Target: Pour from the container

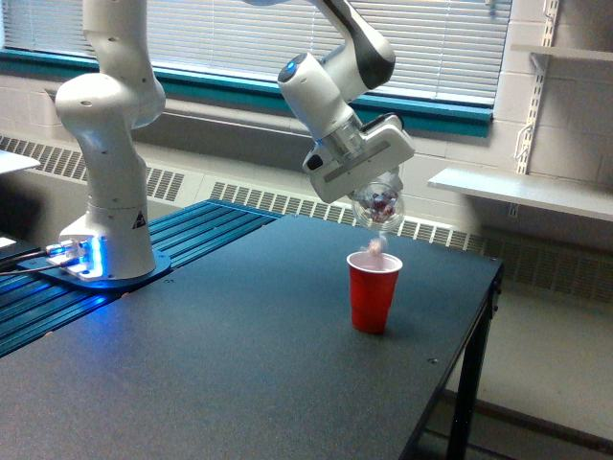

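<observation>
We see claw (375, 189) clamped round clear container (377, 204), tipped mouth-down above red cup (373, 291) on dark worktop (239, 364). Reddish bits sit inside container; one pale piece shows at cup rim, seemingly mid-fall. We judge pour step under way. Next, as we read it: hold mouth centred over cup, add tilt gently until container empties. Risk: pieces bouncing off rim onto worktop.

gripper (376, 196) fingers hidden behind its body, container (378, 204) contents blurred
</observation>
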Available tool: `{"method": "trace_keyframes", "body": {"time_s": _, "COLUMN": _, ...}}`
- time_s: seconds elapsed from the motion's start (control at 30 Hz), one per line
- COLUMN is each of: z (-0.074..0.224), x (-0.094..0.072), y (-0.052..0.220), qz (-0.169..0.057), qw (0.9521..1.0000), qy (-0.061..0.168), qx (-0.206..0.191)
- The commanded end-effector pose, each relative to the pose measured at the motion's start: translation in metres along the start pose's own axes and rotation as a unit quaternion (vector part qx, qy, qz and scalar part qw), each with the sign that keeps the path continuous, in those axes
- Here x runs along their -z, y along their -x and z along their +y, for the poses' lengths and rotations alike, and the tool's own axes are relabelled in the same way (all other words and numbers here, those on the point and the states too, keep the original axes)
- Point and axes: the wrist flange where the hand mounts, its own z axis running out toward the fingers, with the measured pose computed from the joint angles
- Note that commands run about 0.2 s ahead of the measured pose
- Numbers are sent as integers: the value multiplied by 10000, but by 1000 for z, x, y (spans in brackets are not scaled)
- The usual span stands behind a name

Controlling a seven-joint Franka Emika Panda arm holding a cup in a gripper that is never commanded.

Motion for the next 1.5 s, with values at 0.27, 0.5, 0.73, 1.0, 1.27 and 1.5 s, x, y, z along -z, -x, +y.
{"method": "trace_keyframes", "body": {"time_s": 0.27, "z": 12, "x": 10, "y": -10, "qz": -31, "qw": 9994, "qy": -19, "qx": 340}}
{"method": "trace_keyframes", "body": {"time_s": 0.5, "z": 6, "x": 11, "y": -7, "qz": -40, "qw": 9973, "qy": -66, "qx": 727}}
{"method": "trace_keyframes", "body": {"time_s": 0.73, "z": 0, "x": 11, "y": 1, "qz": -112, "qw": 9924, "qy": -80, "qx": 1219}}
{"method": "trace_keyframes", "body": {"time_s": 1.0, "z": -5, "x": 12, "y": 8, "qz": -117, "qw": 9861, "qy": -142, "qx": 1650}}
{"method": "trace_keyframes", "body": {"time_s": 1.27, "z": -5, "x": 13, "y": 15, "qz": -169, "qw": 9808, "qy": -166, "qx": 1936}}
{"method": "trace_keyframes", "body": {"time_s": 1.5, "z": -4, "x": 16, "y": 20, "qz": -275, "qw": 9842, "qy": -218, "qx": 1733}}
